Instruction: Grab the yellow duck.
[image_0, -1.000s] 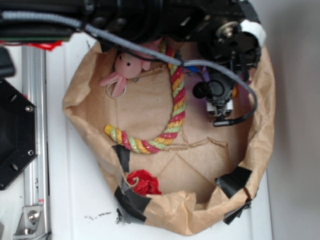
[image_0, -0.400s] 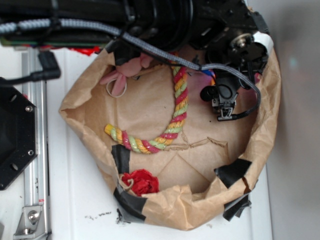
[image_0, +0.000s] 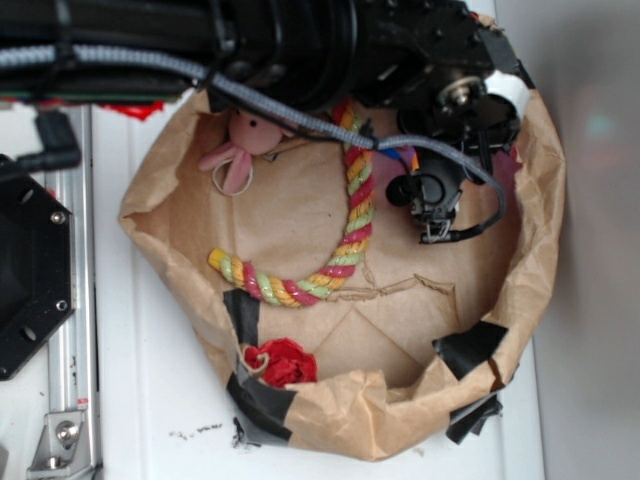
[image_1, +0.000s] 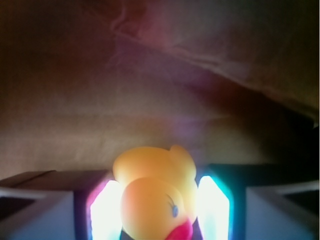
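1. Claw (image_1: 159, 210) fingers (image_1: 214, 207) sit on either side of the duck (image_1: 155, 192) in the wrist view, apparently touching its flanks; whether they are clenched on it or only closing I cannot tell.
2. From outside, the arm hides the duck; it seems to sit at the upper right of the paper bag (image_0: 160, 215), under the claw (image_0: 430, 215).
3. I reckon the duck's glossy, round body could squirt out forward if the squeeze lands off-centre.
4. The bag wall rises close behind the duck, so a lift could snag the paper.
5. A cable (image_0: 300, 115) drapes across the bag and might catch the rim.
6. The rope (image_0: 350, 230) lies just left of the claw; the bunny (image_0: 240, 145) is farther left, and a red scrap (image_0: 280, 362) sits well apart near the front rim. None blocks the grab.
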